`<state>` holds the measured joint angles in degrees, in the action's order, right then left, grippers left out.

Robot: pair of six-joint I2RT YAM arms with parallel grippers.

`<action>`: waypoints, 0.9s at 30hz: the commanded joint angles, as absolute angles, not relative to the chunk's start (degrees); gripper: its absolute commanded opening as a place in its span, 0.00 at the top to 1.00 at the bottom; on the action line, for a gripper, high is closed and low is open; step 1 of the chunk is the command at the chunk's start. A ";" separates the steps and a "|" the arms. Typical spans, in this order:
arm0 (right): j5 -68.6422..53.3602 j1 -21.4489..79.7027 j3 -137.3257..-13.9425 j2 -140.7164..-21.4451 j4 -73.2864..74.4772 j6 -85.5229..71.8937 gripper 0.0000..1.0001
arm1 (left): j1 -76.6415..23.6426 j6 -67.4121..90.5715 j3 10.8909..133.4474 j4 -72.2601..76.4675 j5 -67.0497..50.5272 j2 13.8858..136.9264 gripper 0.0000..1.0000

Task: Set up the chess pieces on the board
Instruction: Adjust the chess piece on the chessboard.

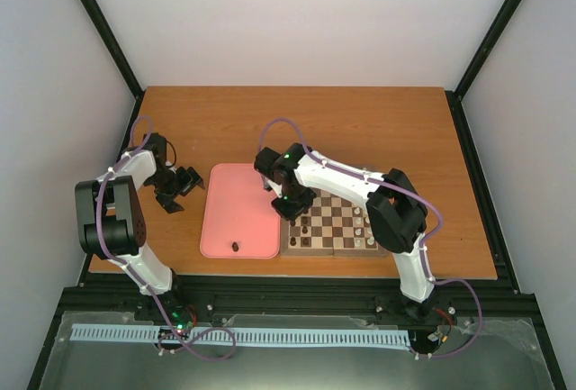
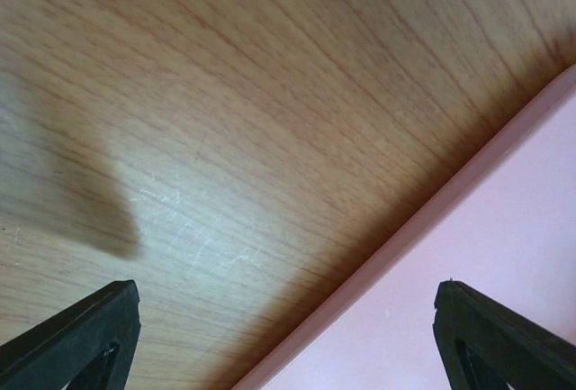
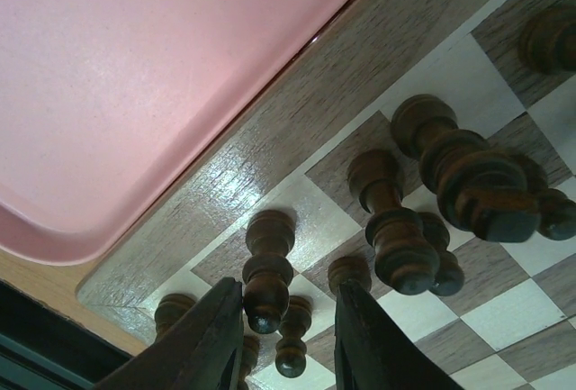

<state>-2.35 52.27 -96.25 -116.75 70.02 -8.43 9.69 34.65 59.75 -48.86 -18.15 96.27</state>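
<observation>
The tiny dark brown chess pieces (image 3: 396,228) stand upright on the square checkered wooden board (image 1: 328,219), which lies just beside the right edge of the flat pink rectangular tray (image 1: 238,210). Their long axes are vertical, with their heads towards the wrist camera. One more dark piece (image 1: 235,247) sits near the tray's near edge, too small to tell its pose.

The right gripper (image 3: 288,289) hangs over the board corner nearest the tray, fingers a little apart around a piece's head, not pinching it. Pieces below the fingers are cut off.

The left gripper (image 2: 288,336) hovers over the tray's left edge and the brown wooden table (image 2: 225,93), fingers spread wide.
</observation>
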 commanded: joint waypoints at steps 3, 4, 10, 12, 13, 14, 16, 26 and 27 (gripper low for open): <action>-0.20 52.47 -95.70 -117.58 70.48 -9.11 0.72 | 9.77 33.66 60.58 -48.34 -17.84 96.90 0.00; -0.06 52.45 -95.68 -117.60 70.52 -9.07 0.72 | 9.83 33.66 60.56 -48.32 -17.84 96.86 0.00; -1.00 52.47 -95.76 -117.36 70.25 -8.81 0.73 | 9.78 33.57 60.38 -48.26 -17.75 96.71 0.00; -2.15 52.47 -95.66 -116.94 69.92 -8.72 0.76 | 9.80 33.58 60.38 -48.32 -17.75 96.62 0.00; -2.62 52.47 -95.51 -116.71 69.81 -8.63 0.78 | 9.82 33.57 60.38 -48.26 -17.80 96.60 0.00; -3.01 52.47 -95.26 -116.53 69.66 -8.61 0.79 | 9.84 33.57 60.38 -48.30 -17.78 96.59 0.00; -3.73 52.47 -94.74 -116.19 69.40 -8.45 0.81 | 9.83 33.57 60.38 -48.30 -17.78 96.66 0.00; -5.19 52.47 -93.68 -116.35 68.82 -8.09 0.84 | 9.80 33.66 60.29 -48.18 -17.75 96.84 0.00; -5.30 52.47 -93.87 -116.51 68.82 -8.01 0.85 | 9.78 33.62 60.34 -48.24 -17.74 96.78 0.00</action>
